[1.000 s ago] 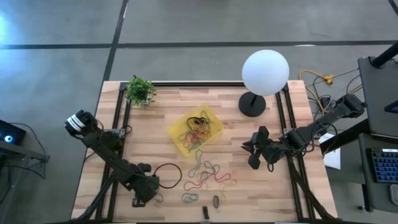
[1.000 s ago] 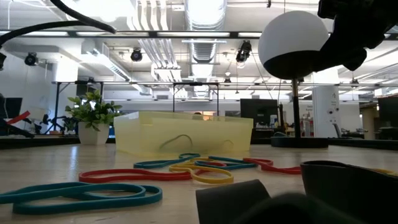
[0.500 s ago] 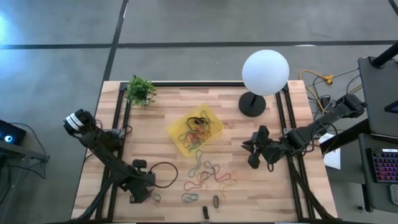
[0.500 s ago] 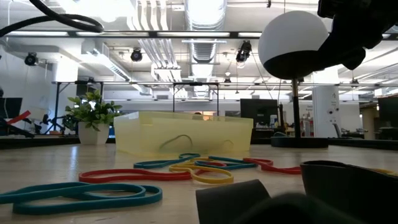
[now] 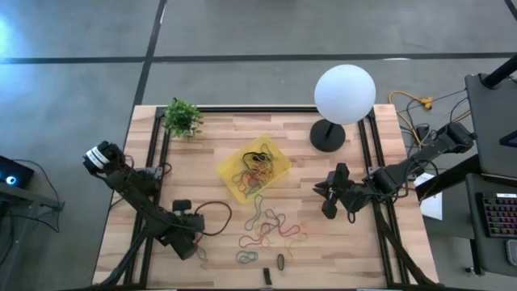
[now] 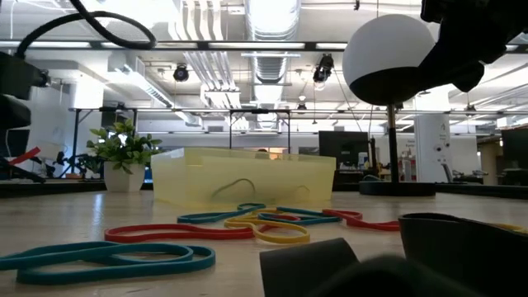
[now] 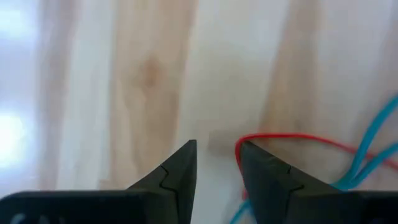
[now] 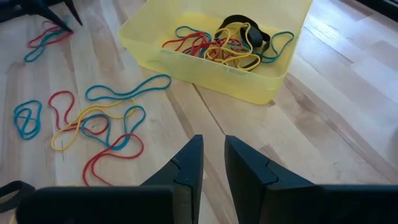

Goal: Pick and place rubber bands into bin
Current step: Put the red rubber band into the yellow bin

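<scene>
The yellow bin (image 5: 228, 171) sits mid-table with several rubber bands inside it (image 8: 217, 40). More coloured rubber bands (image 5: 271, 226) lie loose on the wood nearer the front edge, also seen in the right wrist view (image 8: 99, 124) and the low view (image 6: 177, 233). A black cable loop on my left arm hangs in the air at their left. My left gripper (image 5: 192, 249) points steeply down at the near left, open just above the wood (image 7: 217, 148); a red band (image 7: 286, 138) curves round one fingertip, and I cannot tell whether they touch. My right gripper (image 5: 321, 198) hovers right of the bin, its fingers a narrow gap apart (image 8: 213, 149), nothing between them.
A lamp with a white globe (image 5: 345, 93) and black round base (image 5: 327, 136) stands at the far right. A small potted plant (image 5: 182, 118) is at the far left corner. Two small dark oblong pieces (image 5: 280, 262) lie near the front edge. Black rails (image 5: 153, 153) run along both sides.
My left gripper has tipped to point more steeply down, rolled at the wrist, and shifted a little toward the table's far edge. My right arm has kept still.
</scene>
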